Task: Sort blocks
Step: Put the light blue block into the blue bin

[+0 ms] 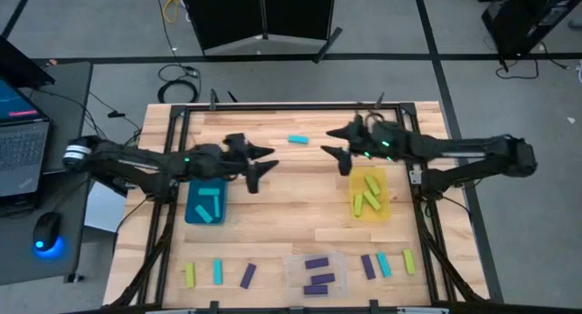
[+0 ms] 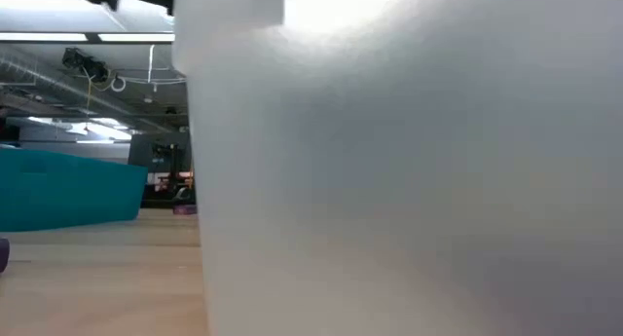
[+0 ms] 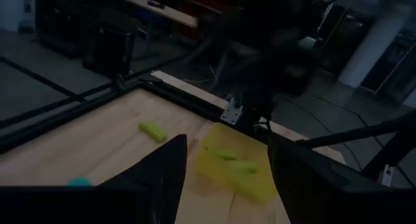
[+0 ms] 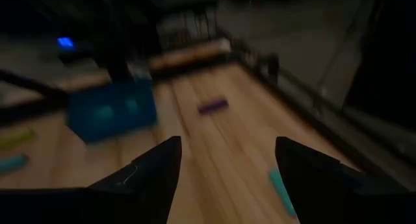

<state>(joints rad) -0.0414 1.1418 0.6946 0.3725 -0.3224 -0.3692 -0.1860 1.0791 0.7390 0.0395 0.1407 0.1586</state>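
From overhead, the left gripper hangs above the middle of the table, just past the teal bin, its fingers spread with nothing between them. The right gripper faces it from the other side, beside the yellow bin, fingers also parted and empty. A lone cyan block lies on the wood between the two grippers, toward the far edge. Cyan blocks sit in the teal bin, yellow-green blocks in the yellow one, and purple blocks in the clear bin at the near edge. Loose blocks line the near edge to the left of the clear bin, and more blocks lie to its right. A laptop and a mouse rest on a side desk.

At table height, a pale blurred wall fills most of the frame; the teal bin shows beside it, and a small purple block far off.

From the left wrist, the two dark fingers stand apart, empty, with the yellow bin and its blocks beyond them and one yellow-green block on the wood.

From the right wrist, the fingers are likewise apart and hold nothing; ahead lie the teal bin, a purple block and a cyan block.
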